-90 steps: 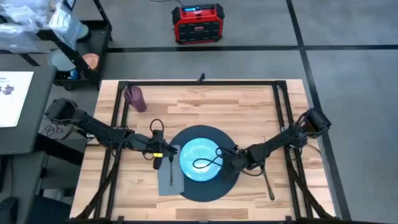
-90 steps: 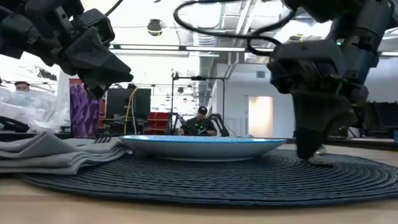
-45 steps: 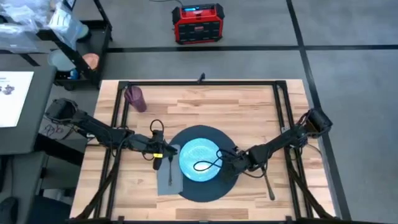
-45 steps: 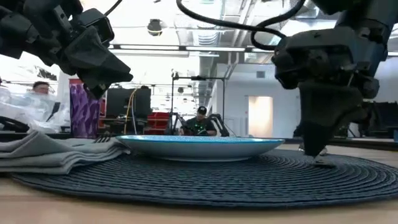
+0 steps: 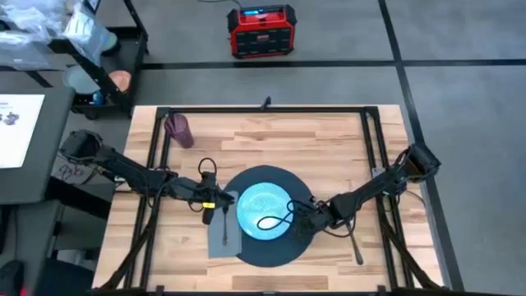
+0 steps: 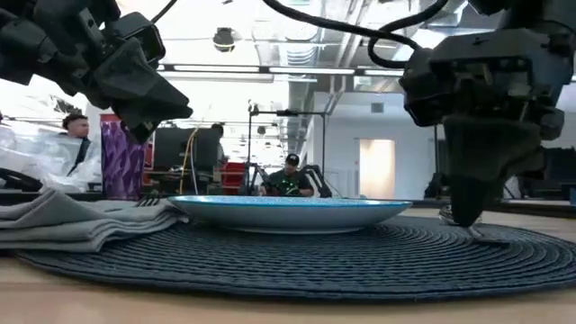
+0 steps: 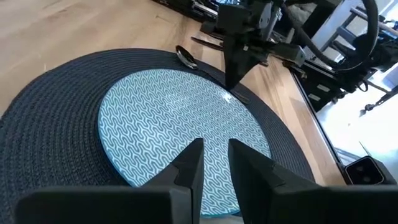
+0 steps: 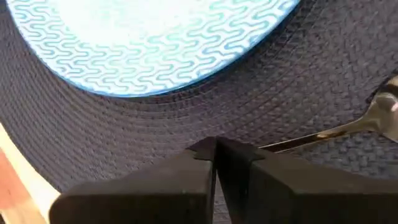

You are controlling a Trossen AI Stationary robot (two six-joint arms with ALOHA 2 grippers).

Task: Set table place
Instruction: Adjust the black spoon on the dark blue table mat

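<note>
Dark woven mat (image 5: pixel 265 252) lies near the desk's (image 5: pixel 271 136) front edge, carrying a blue plate (image 5: pixel 264 212). The right hand (image 8: pixel 215 151), fingers closed on a spoon's handle, is at the mat. The left hand (image 7: pixel 214 158), slightly parted, hovers over the plate's other side.

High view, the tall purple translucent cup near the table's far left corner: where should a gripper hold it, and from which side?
Hold the tall purple cup across its middle, coming level from the side of the left gripper: it stands upright, tall and narrow.
</note>
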